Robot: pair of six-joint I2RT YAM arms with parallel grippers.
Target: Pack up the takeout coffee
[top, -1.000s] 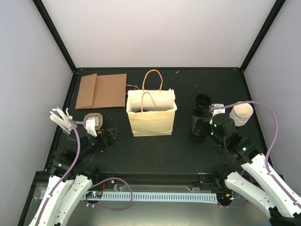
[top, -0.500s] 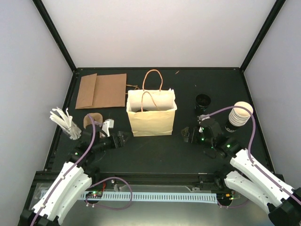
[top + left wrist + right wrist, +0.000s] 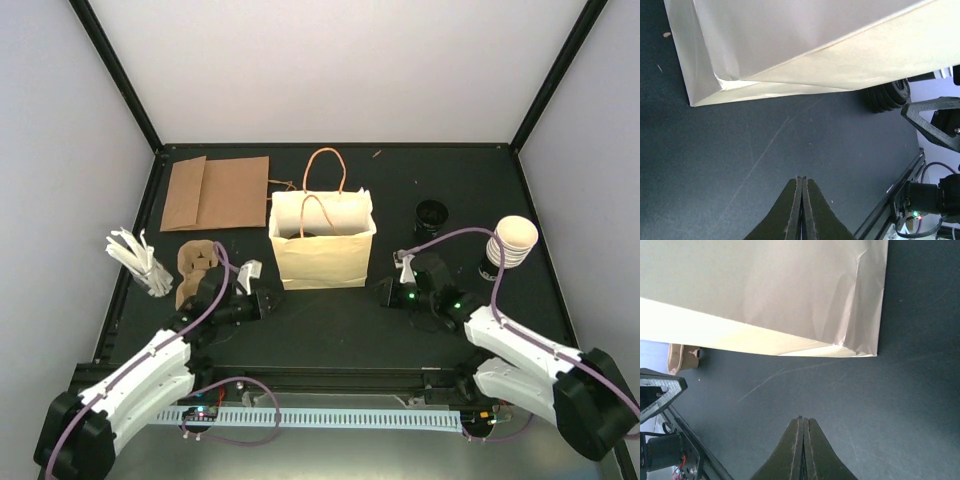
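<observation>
Both arms have dropped inward, fingers snapped together on nothing.
Left gripper [image 3: 801, 181] and right gripper [image 3: 801, 420] lie low, flanking the upright cream paper bag [image 3: 322, 262]; the small cream-white tapered paper cup [image 3: 516, 237] stands well right, untouched.

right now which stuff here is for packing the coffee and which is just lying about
For the job: cream paper cups, open paper bag, black lids.
Lying about: flat brown bags, brown sleeves, white sticks.

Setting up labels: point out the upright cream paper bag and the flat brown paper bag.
Upright cream paper bag [image 3: 320, 262]: top view, front wall.
Flat brown paper bag [image 3: 218, 193]: top view, middle.
</observation>
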